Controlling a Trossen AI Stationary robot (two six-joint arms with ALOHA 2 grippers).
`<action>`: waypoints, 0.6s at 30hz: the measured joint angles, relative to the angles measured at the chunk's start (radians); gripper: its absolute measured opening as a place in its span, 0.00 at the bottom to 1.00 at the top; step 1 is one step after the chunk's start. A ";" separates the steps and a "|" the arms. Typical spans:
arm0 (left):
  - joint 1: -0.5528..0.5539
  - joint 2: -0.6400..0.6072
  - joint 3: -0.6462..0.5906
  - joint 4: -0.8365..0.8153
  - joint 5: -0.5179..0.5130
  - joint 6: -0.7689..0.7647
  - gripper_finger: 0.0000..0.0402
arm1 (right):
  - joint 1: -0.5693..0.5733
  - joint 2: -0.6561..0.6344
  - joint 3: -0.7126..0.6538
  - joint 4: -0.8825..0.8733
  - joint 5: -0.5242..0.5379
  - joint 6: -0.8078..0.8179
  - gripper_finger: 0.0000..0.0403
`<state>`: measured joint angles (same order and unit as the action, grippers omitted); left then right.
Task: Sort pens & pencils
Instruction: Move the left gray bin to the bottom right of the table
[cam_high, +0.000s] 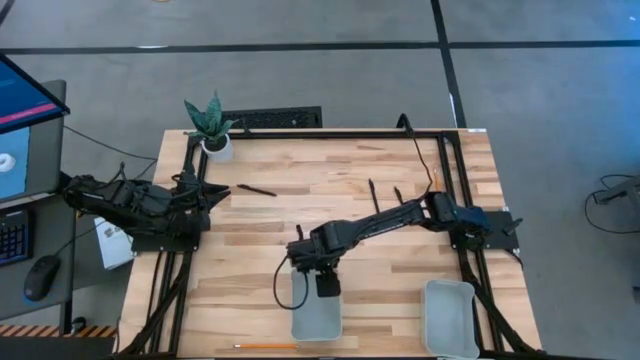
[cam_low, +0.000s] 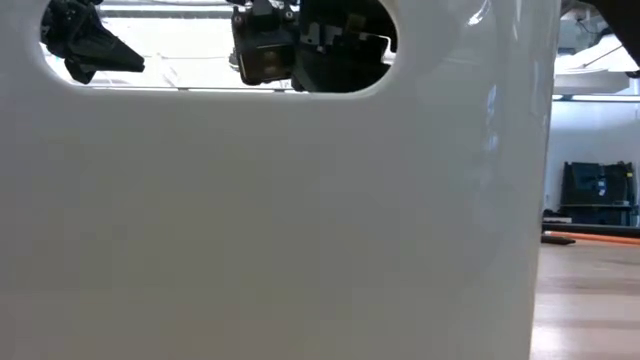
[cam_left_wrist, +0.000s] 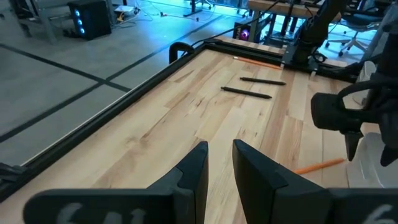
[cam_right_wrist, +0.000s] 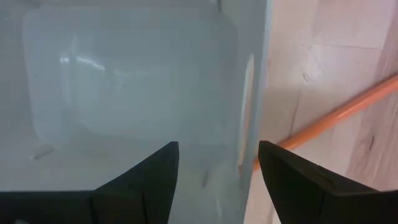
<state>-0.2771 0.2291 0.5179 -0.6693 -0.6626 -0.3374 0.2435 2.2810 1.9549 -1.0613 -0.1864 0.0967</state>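
My right gripper (cam_high: 326, 287) hangs open and empty over the left white bin (cam_high: 316, 322); in the right wrist view its fingers straddle the bin's side wall. An orange pencil (cam_right_wrist: 339, 112) lies flat on the wood beside that bin, seen also in the high view as the pencil (cam_high: 265, 345) by the near edge. Three black pens (cam_high: 257, 190) (cam_high: 373, 190) (cam_high: 397, 195) lie on the far half of the table. Another orange pencil (cam_left_wrist: 255, 61) lies beyond two pens (cam_left_wrist: 247, 92). My left gripper (cam_left_wrist: 219, 163) waits at the left edge, its fingers a little apart.
A second white bin (cam_high: 449, 315) sits at the near right corner. A potted plant (cam_high: 212, 128) stands at the far left corner. A black frame rail (cam_high: 330, 133) borders the table. In the low view the bin's wall (cam_low: 300, 220) blocks most of the scene.
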 joint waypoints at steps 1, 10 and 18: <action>0.000 0.000 0.000 0.000 0.000 0.000 0.16 | 0.001 0.000 0.000 0.001 0.000 -0.001 0.61; 0.000 0.000 0.000 0.000 0.000 0.000 0.16 | 0.004 0.000 0.000 -0.001 0.004 0.014 0.61; 0.000 0.000 0.000 0.000 0.000 0.000 0.16 | 0.005 0.000 0.000 -0.008 0.031 0.026 0.55</action>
<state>-0.2771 0.2291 0.5179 -0.6690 -0.6624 -0.3374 0.2485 2.2810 1.9549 -1.0691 -0.1550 0.1229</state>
